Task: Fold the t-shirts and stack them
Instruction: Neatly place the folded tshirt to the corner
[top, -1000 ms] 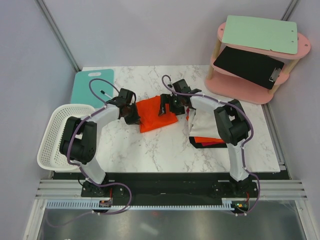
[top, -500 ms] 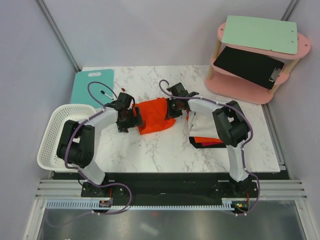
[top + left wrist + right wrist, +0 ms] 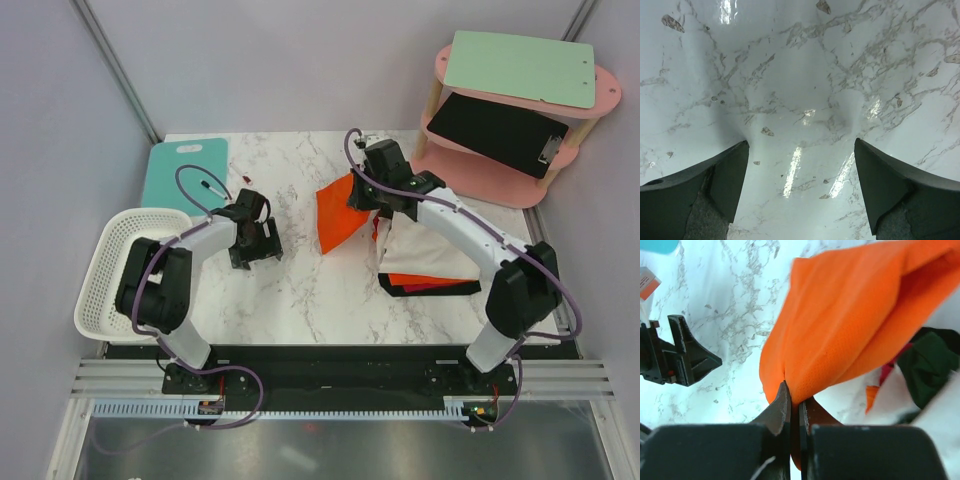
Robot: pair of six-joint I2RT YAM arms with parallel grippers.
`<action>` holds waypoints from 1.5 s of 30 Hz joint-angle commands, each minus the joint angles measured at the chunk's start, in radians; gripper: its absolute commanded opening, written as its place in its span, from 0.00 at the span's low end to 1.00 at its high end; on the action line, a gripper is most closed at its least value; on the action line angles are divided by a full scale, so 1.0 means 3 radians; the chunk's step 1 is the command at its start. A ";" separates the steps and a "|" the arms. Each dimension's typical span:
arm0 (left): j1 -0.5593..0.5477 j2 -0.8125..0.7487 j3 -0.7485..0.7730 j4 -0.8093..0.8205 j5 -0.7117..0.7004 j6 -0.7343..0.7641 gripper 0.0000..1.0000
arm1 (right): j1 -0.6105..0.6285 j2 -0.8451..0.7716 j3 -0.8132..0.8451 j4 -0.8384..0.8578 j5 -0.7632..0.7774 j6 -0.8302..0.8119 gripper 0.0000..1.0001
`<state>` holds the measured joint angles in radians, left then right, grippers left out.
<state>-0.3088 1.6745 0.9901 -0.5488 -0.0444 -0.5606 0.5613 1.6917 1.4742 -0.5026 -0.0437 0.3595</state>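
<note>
A bright orange-red t-shirt (image 3: pixel 335 212) hangs bunched above the marble table (image 3: pixel 320 290), just left of a pile of cloth. My right gripper (image 3: pixel 358 195) is shut on its upper edge; in the right wrist view the jaws (image 3: pixel 794 400) pinch a fold of the orange fabric (image 3: pixel 850 315). My left gripper (image 3: pixel 258 245) stands open low over bare marble to the left of the shirt. Nothing lies between its fingers (image 3: pixel 800 145). More orange-red cloth (image 3: pixel 415 280) shows under a white cloth (image 3: pixel 425 245) in the pile.
A white latticed basket (image 3: pixel 125 270) sits at the left edge, with a teal cutting board (image 3: pixel 180 170) and a pen (image 3: pixel 208 187) behind it. A pink three-tier shelf (image 3: pixel 510 120) stands at the back right. Dark cloth (image 3: pixel 930 365) lies in the pile.
My left gripper opened, let go of the shirt and drew back left. My right gripper shut on the shirt and lifted it off the table, up and toward the back right.
</note>
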 commanded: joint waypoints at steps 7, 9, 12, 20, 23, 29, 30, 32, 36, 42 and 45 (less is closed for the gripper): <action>0.0022 0.0089 -0.0130 0.0096 -0.0108 0.0043 0.92 | -0.0107 -0.1205 -0.0520 -0.0722 0.0938 0.0141 0.00; 0.0022 0.0109 -0.0135 0.0111 -0.0087 0.0038 0.92 | -0.0244 -0.1471 -0.0669 -0.0753 0.0994 0.0146 0.00; 0.0017 0.0130 -0.0120 0.0137 -0.0056 0.0038 0.91 | -0.0510 -0.1691 -0.0895 -0.0799 0.0893 0.0111 0.00; 0.0017 0.0094 -0.0115 0.0137 -0.0026 0.0048 0.91 | -0.0899 -0.1901 -0.1293 -0.1040 0.1189 0.0111 0.00; 0.0012 0.0074 -0.0115 0.0132 -0.0015 0.0048 0.90 | -0.1094 -0.1845 -0.1467 -0.1081 0.1300 0.0106 0.00; -0.0034 -0.0039 -0.0115 0.0132 0.0036 0.0048 0.90 | -0.1344 -0.1789 -0.1580 -0.1065 0.1598 0.0100 0.00; -0.0054 -0.0054 -0.0105 0.0127 0.0051 0.0053 0.90 | -0.1380 -0.1778 -0.1560 -0.1070 0.1623 0.0100 0.00; -0.0131 -0.0095 -0.0079 0.0132 0.0087 0.0048 0.91 | -0.1390 -0.1738 -0.1560 -0.1071 0.1659 0.0126 0.10; -0.0346 -0.0167 0.0033 0.0127 0.0066 0.0048 0.91 | -0.1411 -0.1727 -0.1555 -0.1076 0.1812 0.0162 0.79; -0.0866 -0.0253 0.0248 0.0147 -0.0030 0.0023 0.92 | -0.1406 -0.2110 -0.1519 -0.0856 0.1578 0.0075 0.98; -0.1143 -0.0320 0.0462 0.0213 -0.0046 0.0023 0.92 | -0.1411 -0.2340 -0.1565 -0.0693 0.1424 0.0039 0.98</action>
<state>-0.5545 1.6573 1.0260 -0.5304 -0.0483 -0.5602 0.1410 1.0840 0.9947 -0.7994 0.4202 0.3885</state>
